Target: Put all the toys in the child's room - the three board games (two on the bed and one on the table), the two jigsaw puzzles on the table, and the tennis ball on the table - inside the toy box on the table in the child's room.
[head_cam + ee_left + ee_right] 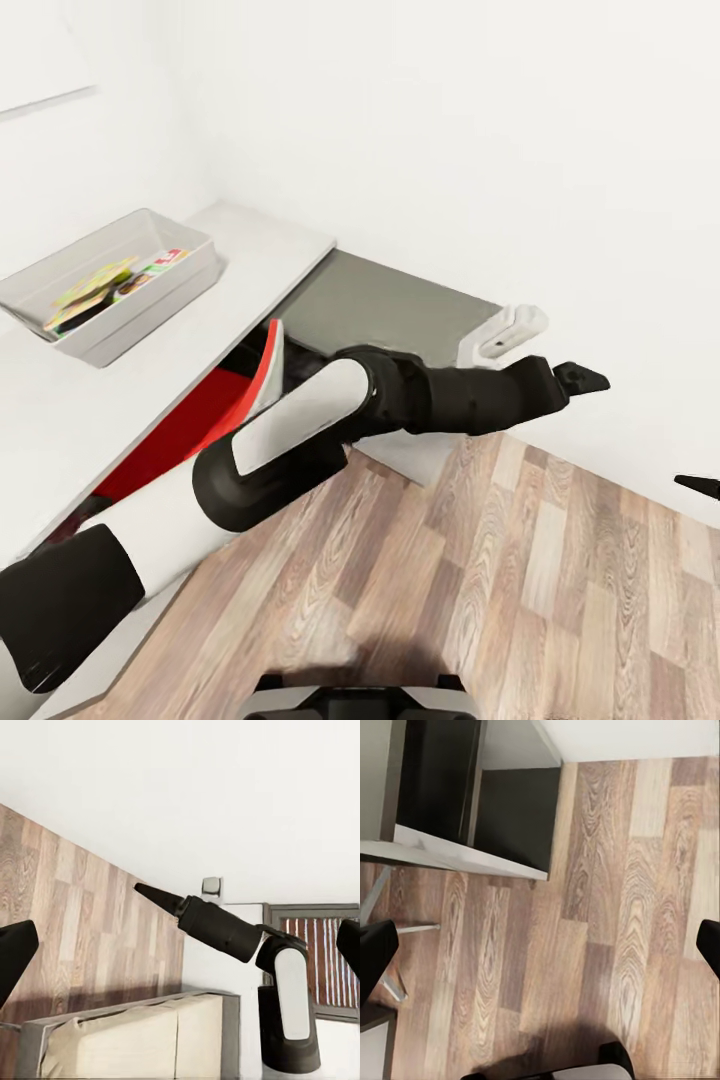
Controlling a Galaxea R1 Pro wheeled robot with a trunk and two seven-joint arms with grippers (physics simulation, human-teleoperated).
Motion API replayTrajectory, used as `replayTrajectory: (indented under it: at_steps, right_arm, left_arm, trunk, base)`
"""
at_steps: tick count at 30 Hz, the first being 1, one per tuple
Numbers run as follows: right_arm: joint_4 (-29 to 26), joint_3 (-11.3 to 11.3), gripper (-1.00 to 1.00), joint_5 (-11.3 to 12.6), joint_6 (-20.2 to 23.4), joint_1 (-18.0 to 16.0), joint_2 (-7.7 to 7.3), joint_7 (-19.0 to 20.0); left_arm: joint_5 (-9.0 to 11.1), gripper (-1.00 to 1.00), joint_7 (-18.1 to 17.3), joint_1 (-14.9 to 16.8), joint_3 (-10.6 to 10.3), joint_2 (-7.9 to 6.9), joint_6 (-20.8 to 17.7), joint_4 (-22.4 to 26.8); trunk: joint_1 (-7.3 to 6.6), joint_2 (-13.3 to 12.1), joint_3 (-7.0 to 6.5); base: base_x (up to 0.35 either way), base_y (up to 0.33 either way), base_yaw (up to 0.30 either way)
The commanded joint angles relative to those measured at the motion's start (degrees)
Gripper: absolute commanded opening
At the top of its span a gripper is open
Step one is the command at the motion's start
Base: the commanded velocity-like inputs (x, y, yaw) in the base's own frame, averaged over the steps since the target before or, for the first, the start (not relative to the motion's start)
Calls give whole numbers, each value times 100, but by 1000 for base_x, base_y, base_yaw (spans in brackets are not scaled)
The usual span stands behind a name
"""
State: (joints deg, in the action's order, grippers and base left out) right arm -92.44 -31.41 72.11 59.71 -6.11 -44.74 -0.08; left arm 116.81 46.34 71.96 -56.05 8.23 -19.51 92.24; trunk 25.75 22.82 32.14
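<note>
The light-grey toy box (190, 262) stands on the pale table (250, 270) at the upper left. Flat colourful toys (95, 287) lie inside it; I cannot tell board games from jigsaw puzzles there. The tennis ball is out of view. My left arm reaches across the floor to the right, well away from the box, and its gripper (580, 378) holds nothing. In the left wrist view the left gripper (184, 945) is open, with the beige bed (127, 1042) beyond. My right gripper (700, 485) hangs over the floor, and the right wrist view shows it (544, 945) open and empty.
A red chair (205, 415) is tucked under the table. The lower dark-grey section (380, 300) runs to the white wall, with the white mount of my left arm in front of its end. Wood-plank floor (500, 580) spreads ahead. My base (350, 700) is at the bottom edge.
</note>
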Motion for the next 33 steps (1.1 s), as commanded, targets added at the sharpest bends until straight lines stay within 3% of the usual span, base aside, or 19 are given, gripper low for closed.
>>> replayTrajectory:
  at_steps: [1,2,6,7,9,13,22,29,30,33]
  right_arm:
    - [-1,8,100,-57,29,-18,22,6]
    - [-1,8,100,-57,29,-18,22,6]
    - [-2,37,100,-186,29,-48,81,28]
    - [-2,37,100,-186,29,-48,81,28]
    - [-2,49,100,-219,29,-58,96,33]
    - [-2,61,100,-247,29,-66,109,42]
    - [-2,136,100,-267,29,-72,135,49]
    - [-2,551,100,-281,29,-120,297,51]
    - [-2,802,100,-304,29,-221,434,46]
    - [-2,1125,100,-339,29,-392,654,28]
  left_arm:
    - [-137,100,-67,-111,-39,-12,-11,4]
    - [-137,100,-67,-111,-39,-12,-11,4]
    - [-805,100,-497,-412,-137,-4,-24,4]
    - [-805,100,-497,-412,-137,-4,-24,4]
    - [-1006,100,-683,-470,-158,16,-33,1]
    - [-1180,100,-850,-481,-173,34,-42,-2]
    - [-1311,100,-962,-514,-202,52,-47,-4]
    - [-1418,100,-831,-792,-363,34,-33,-4]
    - [-1505,100,-702,-1055,-437,7,-26,-6]
    - [-1849,100,-545,-1494,-469,-38,-23,-10]
  trunk:
    - [3,10,0]
    - [3,10,-8]
    - [3,10,-38]
    - [3,10,-45]
    - [3,10,-60]
    - [3,10,-90]
    - [3,10,-158]
    - [3,10,-211]
    - [3,10,-218]
    - [3,10,-241]
  base:
    - [-11,0,-195]
    - [-11,0,-195]
    - [-6,0,-195]
    - [-4,0,-195]
    - [-3,0,-195]
    - [-2,0,-195]
    - [-1,0,-195]
    - [0,0,-195]
    - [0,0,-195]
    - [0,0,-189]
